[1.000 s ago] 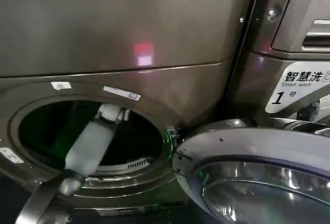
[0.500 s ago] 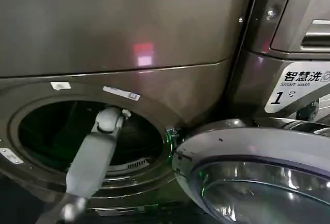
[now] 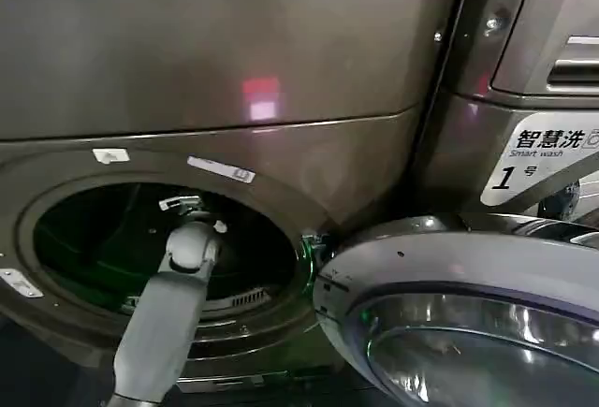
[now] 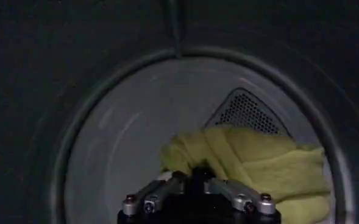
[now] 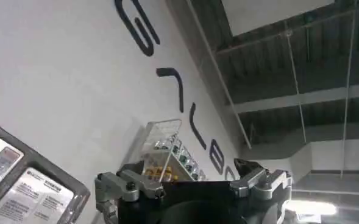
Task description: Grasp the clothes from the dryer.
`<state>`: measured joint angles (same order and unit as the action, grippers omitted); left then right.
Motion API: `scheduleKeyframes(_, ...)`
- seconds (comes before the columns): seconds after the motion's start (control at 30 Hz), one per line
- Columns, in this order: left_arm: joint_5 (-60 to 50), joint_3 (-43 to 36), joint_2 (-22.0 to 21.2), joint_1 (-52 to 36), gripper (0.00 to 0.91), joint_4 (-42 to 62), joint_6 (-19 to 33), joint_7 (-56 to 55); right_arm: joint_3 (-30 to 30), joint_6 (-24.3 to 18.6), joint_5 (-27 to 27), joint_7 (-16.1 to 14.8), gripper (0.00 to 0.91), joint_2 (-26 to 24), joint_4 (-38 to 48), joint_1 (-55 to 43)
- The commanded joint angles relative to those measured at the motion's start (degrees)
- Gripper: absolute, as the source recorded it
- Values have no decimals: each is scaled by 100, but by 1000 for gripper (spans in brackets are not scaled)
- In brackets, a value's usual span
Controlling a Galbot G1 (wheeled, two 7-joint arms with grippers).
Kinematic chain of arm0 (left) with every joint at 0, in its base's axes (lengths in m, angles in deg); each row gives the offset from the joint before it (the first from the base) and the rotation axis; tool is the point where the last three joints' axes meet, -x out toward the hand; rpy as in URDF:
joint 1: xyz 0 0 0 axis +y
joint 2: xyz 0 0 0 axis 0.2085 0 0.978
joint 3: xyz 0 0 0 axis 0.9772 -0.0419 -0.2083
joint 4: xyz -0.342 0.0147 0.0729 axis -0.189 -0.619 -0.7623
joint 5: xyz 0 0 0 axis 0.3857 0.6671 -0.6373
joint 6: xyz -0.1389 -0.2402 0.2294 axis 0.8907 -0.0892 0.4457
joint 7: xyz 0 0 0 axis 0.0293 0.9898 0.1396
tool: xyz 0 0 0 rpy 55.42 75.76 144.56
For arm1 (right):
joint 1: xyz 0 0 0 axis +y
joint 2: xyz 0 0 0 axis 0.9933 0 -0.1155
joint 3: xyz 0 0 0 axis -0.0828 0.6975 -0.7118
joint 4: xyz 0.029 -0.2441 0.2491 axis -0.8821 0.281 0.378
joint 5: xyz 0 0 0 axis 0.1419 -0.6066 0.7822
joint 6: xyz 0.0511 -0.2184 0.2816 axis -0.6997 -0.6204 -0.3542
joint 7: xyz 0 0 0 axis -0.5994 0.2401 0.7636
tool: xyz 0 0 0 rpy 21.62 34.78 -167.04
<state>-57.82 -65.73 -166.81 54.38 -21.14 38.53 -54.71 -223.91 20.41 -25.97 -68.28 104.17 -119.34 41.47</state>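
The left gripper (image 4: 194,182), at the end of a grey arm reaching through the round porthole of the bronze-grey metal dryer (image 3: 281,89), is clenched on the yellow-green soft clothes (image 4: 258,167), which lie at five o'clock in the drum. Grasping looks done; pulling them out remains. The right gripper (image 5: 194,182) waits outside, spread and empty.

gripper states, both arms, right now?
Left gripper: inside the dryer drum, fingers closed on the yellow-green clothes.
Right gripper: away from the machine, fingers open, holding nothing.
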Motion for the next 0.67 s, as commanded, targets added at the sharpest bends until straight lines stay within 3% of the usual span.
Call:
scheduleKeyframes(0.03, -7, 59, 0, 128, 0, -122, -7, -35, -31, -26, 8, 6, 907, 4, -1, 1)
scheduleKeyframes(0.67, -23, 13, -32, 62, 0, -103, -48, 3, -59, -32, 6, -134, 907, -6, -71, -20)
